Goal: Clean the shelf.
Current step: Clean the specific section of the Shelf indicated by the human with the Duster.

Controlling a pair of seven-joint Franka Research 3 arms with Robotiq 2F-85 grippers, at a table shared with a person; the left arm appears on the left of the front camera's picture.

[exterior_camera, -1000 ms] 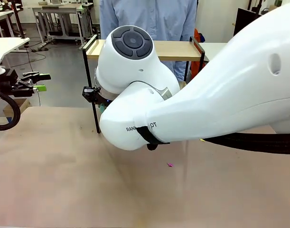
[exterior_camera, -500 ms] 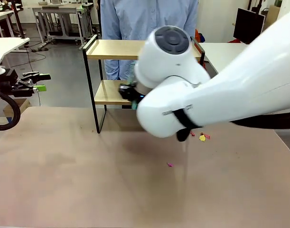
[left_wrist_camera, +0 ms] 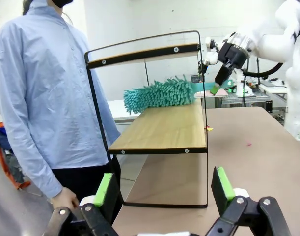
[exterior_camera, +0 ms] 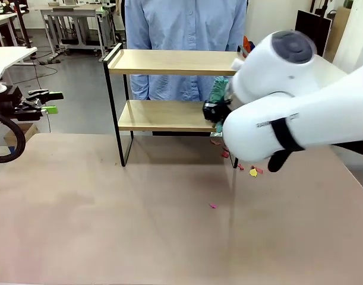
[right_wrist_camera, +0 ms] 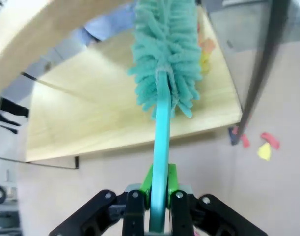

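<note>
Shelf: the shelf (exterior_camera: 169, 116) stands at the far side of the table (exterior_camera: 110, 225), right in front of the person (exterior_camera: 187, 24), with both boards facing us.
Duster: a teal fluffy duster (right_wrist_camera: 165, 54) lies along the lower board, its head between the two tiers near the right end.
Right gripper: the right gripper (right_wrist_camera: 159, 183) is clenched on the duster's handle, green pads on either side of it, just off the board's front edge.
Done so far: coloured paper scraps (exterior_camera: 252, 171) lie on the table below the shelf's right end, so I'd say part of the board is swept. The top board looks bare.
Left to do: a few orange and yellow bits (right_wrist_camera: 206, 49) sit on the lower board beside the duster head. They need one more push off the end.
Edges: a black frame upright stands close by the head and the top board is overhead, so it's tight in there.
Open room: the table in front is wide and bare.
Left gripper: the left gripper (left_wrist_camera: 162, 189) hangs released, well apart to the left.
</note>
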